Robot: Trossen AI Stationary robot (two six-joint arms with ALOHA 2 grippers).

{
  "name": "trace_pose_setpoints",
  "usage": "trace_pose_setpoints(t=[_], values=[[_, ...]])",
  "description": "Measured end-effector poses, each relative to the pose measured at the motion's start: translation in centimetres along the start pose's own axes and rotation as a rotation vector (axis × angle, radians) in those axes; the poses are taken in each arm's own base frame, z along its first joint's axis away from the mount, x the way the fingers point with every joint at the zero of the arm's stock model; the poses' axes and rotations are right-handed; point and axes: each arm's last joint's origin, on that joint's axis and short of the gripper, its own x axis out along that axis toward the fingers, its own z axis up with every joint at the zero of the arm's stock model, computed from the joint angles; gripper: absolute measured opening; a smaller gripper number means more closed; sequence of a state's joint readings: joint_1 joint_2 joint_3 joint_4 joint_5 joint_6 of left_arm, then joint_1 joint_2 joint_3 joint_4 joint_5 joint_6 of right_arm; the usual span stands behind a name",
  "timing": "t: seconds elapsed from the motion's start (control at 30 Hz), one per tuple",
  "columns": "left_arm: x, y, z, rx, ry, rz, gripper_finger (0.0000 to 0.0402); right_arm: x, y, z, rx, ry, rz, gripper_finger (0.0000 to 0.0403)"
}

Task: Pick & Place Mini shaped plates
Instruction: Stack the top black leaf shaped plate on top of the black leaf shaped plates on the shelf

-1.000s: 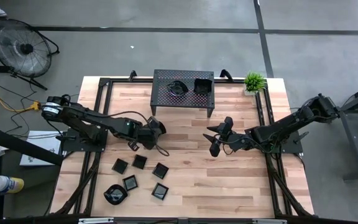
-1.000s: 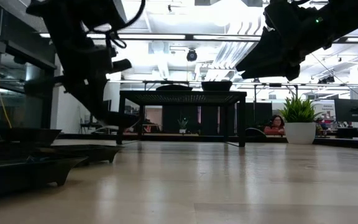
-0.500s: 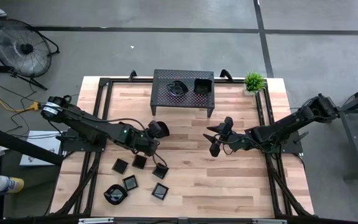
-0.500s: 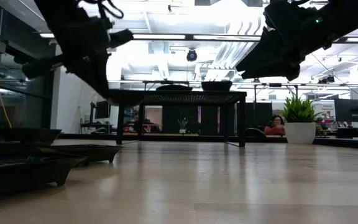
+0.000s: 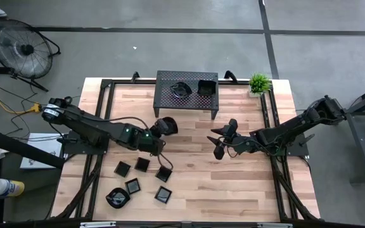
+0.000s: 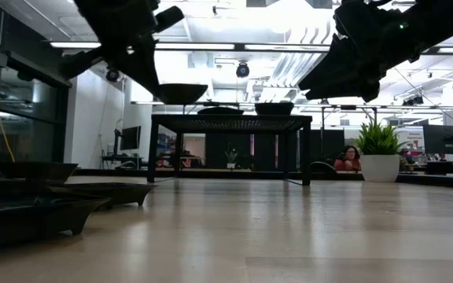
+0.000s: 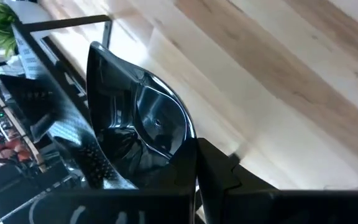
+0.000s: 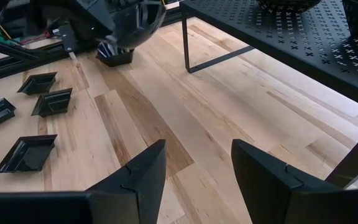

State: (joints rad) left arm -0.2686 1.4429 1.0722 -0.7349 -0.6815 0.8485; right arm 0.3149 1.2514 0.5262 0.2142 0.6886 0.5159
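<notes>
Held plate (image 7: 148, 134): 1 small glossy black dish, rounded bowl-like hollow with a raised rim, carried clear of the table top. Left gripper (image 5: 163, 128): jaws clamped on the held plate, in the air just in front of the rack's near left corner.

Plates on table: 7 black dishes, 1 under the left arm and 6 clustered at the near left of the wooden table (image 5: 233, 183); 5 flat squares, among them a square plate (image 5: 163, 195), and 1 rounder dish (image 5: 117, 198).

Plates on rack: 2 dishes on the perforated top of the black metal rack (image 5: 170, 81), a rounded one (image 5: 180, 88) and a squarer one (image 5: 206, 87).

Right gripper (image 8: 194, 171): jaws part open, holding nothing, hanging above bare wood right of centre.

Surroundings: potted plant (image 5: 259, 83) at the far right corner of the table; floor fan (image 5: 19, 45) off the table, far left.

View notes: low view shows the held plate above the rack top, seen edge-on; the left wrist view alone shows its glossy inside; the right wrist view shows the rack's leg standing beside the carrying arm.
</notes>
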Motion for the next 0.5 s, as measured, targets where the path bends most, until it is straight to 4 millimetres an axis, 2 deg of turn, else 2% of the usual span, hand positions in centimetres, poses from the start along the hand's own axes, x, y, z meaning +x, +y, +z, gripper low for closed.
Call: trace_pose_setpoints(t=[0.23, 0.5], values=[[1.6, 2.3, -2.1, -0.060, 0.049, -0.016, 0.0000, 0.0, 0.0, 0.0, 0.000, 0.000, 0.000, 0.0177], [2.8, 4.9, -4.4, -0.174, 0.026, -0.028, 0.0000, 0.0, 0.0, 0.0, -0.001, -0.001, -0.002, 0.0177]])
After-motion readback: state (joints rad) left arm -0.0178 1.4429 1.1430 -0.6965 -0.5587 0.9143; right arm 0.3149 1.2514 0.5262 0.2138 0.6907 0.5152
